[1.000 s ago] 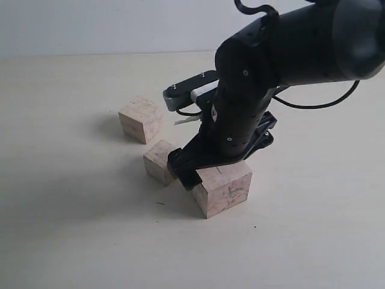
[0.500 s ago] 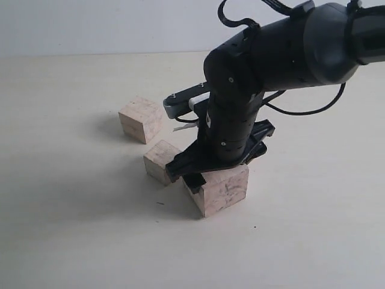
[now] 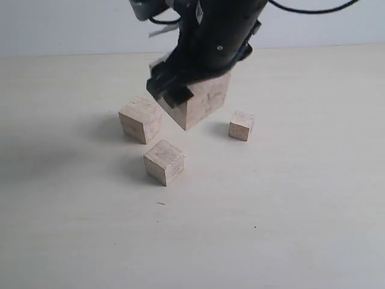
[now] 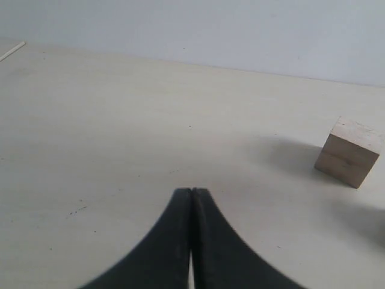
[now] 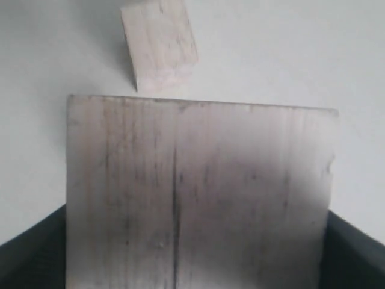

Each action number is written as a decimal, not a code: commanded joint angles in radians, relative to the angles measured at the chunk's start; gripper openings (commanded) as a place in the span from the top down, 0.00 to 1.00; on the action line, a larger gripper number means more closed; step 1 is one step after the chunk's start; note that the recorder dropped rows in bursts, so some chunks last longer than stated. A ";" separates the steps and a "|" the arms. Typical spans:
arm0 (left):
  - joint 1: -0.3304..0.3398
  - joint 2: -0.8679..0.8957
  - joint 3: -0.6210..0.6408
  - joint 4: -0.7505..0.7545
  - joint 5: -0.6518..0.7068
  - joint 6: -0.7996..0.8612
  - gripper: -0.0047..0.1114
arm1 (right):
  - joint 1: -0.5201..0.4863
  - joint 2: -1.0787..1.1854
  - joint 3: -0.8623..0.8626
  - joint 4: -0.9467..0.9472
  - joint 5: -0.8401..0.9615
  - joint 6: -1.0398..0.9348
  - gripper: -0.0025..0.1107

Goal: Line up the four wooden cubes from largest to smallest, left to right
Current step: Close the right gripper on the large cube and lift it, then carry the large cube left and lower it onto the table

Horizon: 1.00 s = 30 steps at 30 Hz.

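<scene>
**Right arm holds the big cube aloft; left claw closed and idle.**

The left claw (image 4: 191, 201) sits well above the table (image 3: 72, 229), fingers pressed together, gripping nothing. In the exterior view, the left cube (image 3: 141, 119) sits flat on the table. The front cube (image 3: 164, 161) lies near it, closer to the camera, not touching. The right arm (image 3: 222, 30) reaches down from the top edge. The right claw (image 3: 180, 84) is spread wide and clamped on opposite faces of the big cube (image 3: 201, 102). This cube appears lifted clear of the table, one upright edge toward the camera. Its sides are equal, so no long axis. A dark line runs along the face seen from the right wrist. The small cube (image 3: 241, 125) rests on the table further right, apart.
</scene>
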 commanded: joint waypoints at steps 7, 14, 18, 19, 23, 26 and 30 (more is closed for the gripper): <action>0.002 -0.006 0.003 0.004 -0.010 0.002 0.96 | 0.002 0.070 -0.070 0.186 -0.185 -0.392 0.98; 0.002 -0.006 0.003 0.004 -0.010 0.002 0.96 | 0.002 0.186 -0.070 0.705 -0.244 -1.155 0.98; 0.002 -0.006 0.003 0.004 -0.010 0.002 0.96 | 0.002 0.240 -0.070 0.888 -0.244 -1.515 0.98; 0.002 -0.006 0.003 0.004 -0.010 0.002 0.96 | 0.002 0.255 -0.070 0.911 -0.245 -1.583 0.98; 0.002 -0.006 0.003 0.004 -0.010 0.002 0.96 | 0.002 0.302 -0.070 0.920 -0.268 -1.676 0.98; 0.002 -0.006 0.003 0.004 -0.010 0.002 0.96 | 0.000 0.334 -0.070 0.908 -0.303 -1.676 0.98; 0.002 -0.006 0.003 0.004 -0.010 0.002 0.96 | 0.000 0.360 -0.070 0.904 -0.400 -1.676 0.98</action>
